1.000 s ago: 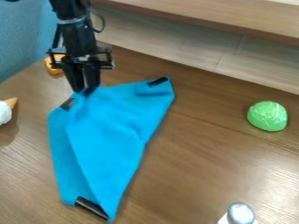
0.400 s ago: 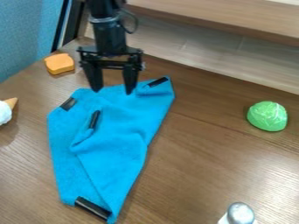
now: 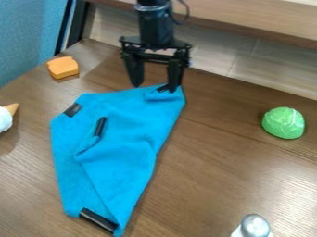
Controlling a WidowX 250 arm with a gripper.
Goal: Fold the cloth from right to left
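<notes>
The black gripper (image 3: 154, 87) hangs at the top edge of the blue cloth, near its upper right corner. Its two fingers stand wide apart, with nothing held between them. The blue cloth (image 3: 127, 134) lies on the table left of the middle, partly folded over itself on its left side. Black patches mark its upper left, upper right and bottom corners, and another black piece shows on the folded layer inside. The right fingertip partly covers the upper right patch.
An orange bread-shaped block (image 3: 63, 67) sits at the upper left. A white object with an orange tip (image 3: 5, 117) is at the left edge. The green ball-like toy (image 3: 283, 123) stands at right, a silver-topped shaker (image 3: 254, 226) at bottom right. A wooden ledge (image 3: 248, 24) runs along the back.
The gripper has opened and let go of the cloth, then moved right and back. A flap with a black piece now lies uncovered on the cloth.
</notes>
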